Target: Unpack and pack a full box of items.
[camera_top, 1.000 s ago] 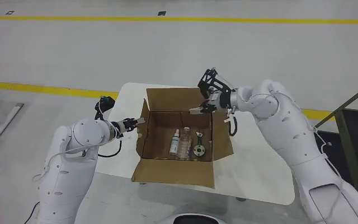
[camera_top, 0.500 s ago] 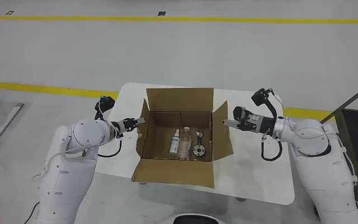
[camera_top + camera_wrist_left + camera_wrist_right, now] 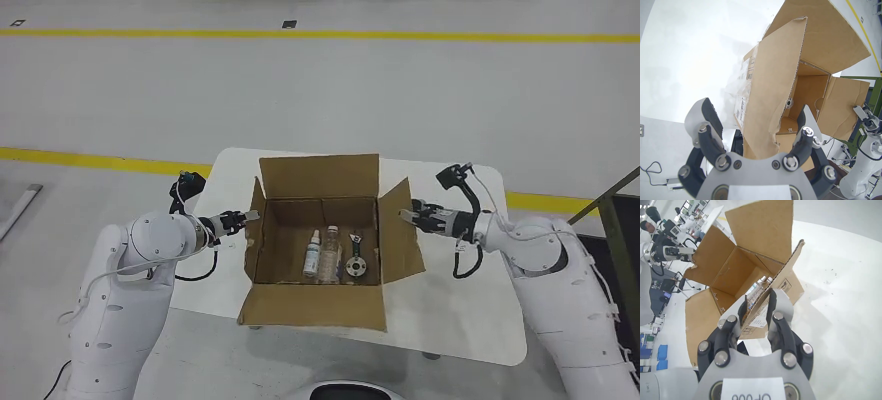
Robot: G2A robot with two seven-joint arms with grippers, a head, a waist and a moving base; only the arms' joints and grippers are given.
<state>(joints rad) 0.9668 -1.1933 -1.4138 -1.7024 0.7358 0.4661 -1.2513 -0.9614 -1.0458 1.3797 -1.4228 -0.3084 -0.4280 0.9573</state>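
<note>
In the top view, at the middle left, the left gripper (image 3: pixel 247 214) is held wide open. The torn left flap (image 3: pixel 256 234) of the box (image 3: pixel 312 305) lies between its fingers and is not pinched, as is confirmed in the left wrist view. If the fingers were closed on this ragged edge and pulled, it is judged that the cardboard could be torn further. The box stands in the centre of the table (image 3: pixel 470 320) with its flaps spread. The bottles (image 3: pixel 313 256) and a small metal part (image 3: pixel 357 265) are seen lying on its bottom. At the middle right, the edge of the right flap (image 3: pixel 400 240) is straddled by the right gripper (image 3: pixel 408 214). Its fingers are narrowly apart, one pad is touching the cardboard, and no firm pinch is seen. If only one side is pulled, the light box could be dragged or tipped, and a released flap could fall back over the items. White labels (image 3: pixel 743 102) are stuck on the outer walls. A barcode and arrow marks are recognised, but the print cannot be read.
</note>
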